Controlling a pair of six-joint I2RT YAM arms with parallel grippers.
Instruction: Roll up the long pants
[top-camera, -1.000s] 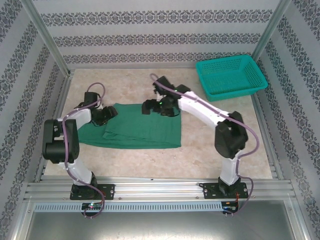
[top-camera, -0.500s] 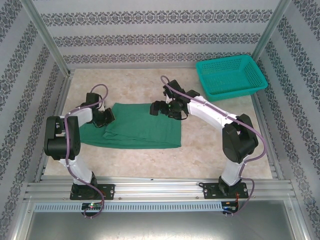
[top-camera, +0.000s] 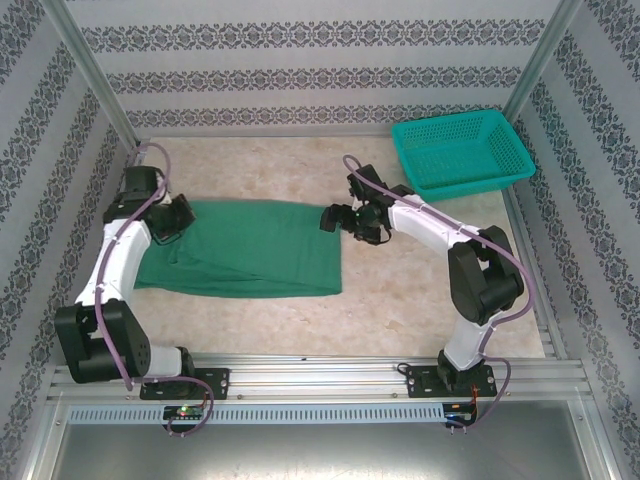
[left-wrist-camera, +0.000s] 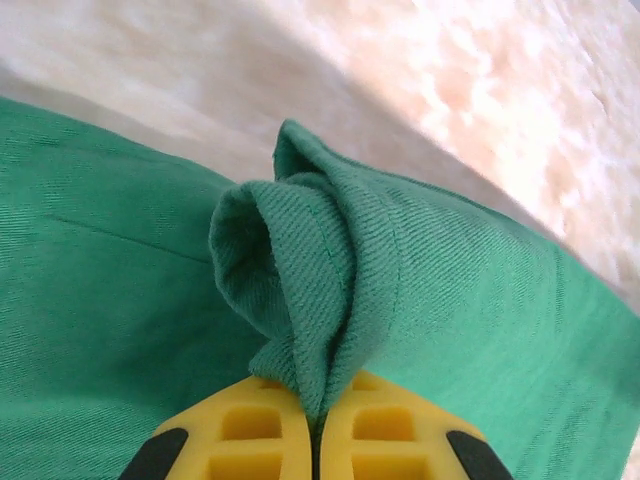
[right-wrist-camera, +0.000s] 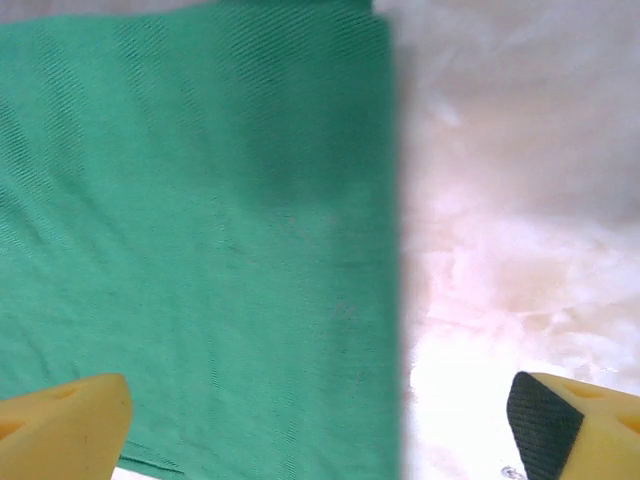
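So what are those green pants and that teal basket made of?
The long pants: woven cloth, probably cotton twill, matte; fine diagonal ribs and a stitched seam show. The basket: likely moulded plastic; uniform teal, rigid open mesh walls.

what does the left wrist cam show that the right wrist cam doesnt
Left wrist view: the left claw is shut on a bunched-up fold of the long pants, and the pinched fabric stands up in a loose curl. Right wrist view: the right claw is wide open with nothing in it. It sits above a flat stretch of the pants and their straight edge, with bare table beside that edge. Shared: the green fabric and the pale marbled table surface.
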